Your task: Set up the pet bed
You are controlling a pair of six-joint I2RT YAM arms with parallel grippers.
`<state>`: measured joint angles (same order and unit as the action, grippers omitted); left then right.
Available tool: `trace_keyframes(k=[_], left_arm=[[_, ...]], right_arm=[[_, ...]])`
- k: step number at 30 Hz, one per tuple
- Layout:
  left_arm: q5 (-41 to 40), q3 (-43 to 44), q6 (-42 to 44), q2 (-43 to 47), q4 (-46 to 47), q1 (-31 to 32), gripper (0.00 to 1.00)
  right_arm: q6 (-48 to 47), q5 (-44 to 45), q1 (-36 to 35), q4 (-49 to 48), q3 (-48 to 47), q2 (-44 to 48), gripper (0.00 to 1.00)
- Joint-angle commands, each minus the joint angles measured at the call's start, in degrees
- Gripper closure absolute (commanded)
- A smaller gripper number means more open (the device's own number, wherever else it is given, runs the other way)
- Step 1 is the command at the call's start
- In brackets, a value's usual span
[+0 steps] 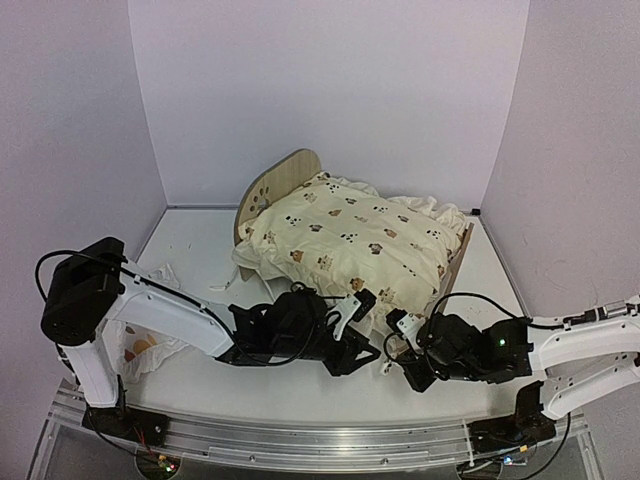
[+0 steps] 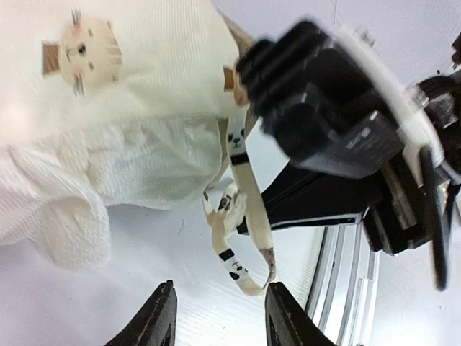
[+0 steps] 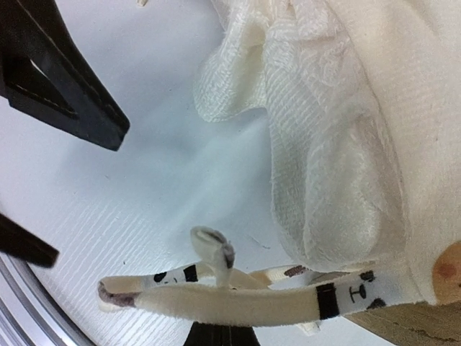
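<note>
Bed (image 1: 285, 175) stands at the back centre of the table (image 1: 195, 240), arched headboard to the left rear, footboard to the right. Cushion (image 1: 350, 235) lies on top and covers the base; its ruffle hangs over the near side down to the table. Both arms reach in low at the bed's near edge, grippers close together. Left gripper (image 2: 220, 326): fingers apart, nothing between them, the looped end of a tie (image 3: 238, 303) up in the air just ahead of the gap. Right gripper (image 3: 220, 337): jaws closed, the tie strips lying across its tips; cannot tell whether a strip is actually pinched. Tie runs from the cushion's corner by the wooden frame. Pillow (image 1: 140, 348) lies at the near left, beside the left arm, well apart from the bed
</note>
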<state>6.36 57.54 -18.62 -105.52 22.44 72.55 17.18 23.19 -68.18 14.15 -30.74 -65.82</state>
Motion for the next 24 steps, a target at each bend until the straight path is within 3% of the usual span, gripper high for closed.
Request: trace_keyframes(k=[1, 8, 24], left_arm=[[-0.14, 0.00, -1.34, 3.00, 1.31, -1.95, 0.59], [11.44, 6.32, 0.76, -1.75, -1.12, -4.16, 0.61], [17.02, 12.56, 1.94, -8.47, -0.23, -4.26, 0.60]], right_arm=[[-0.94, 1.19, -0.24, -1.50, -0.61, 0.87, 1.00], [-0.99, 0.88, -0.22, -1.86, -0.11, 1.58, 1.00], [-0.83, -0.12, -0.22, -2.02, -0.07, 1.93, 1.00]])
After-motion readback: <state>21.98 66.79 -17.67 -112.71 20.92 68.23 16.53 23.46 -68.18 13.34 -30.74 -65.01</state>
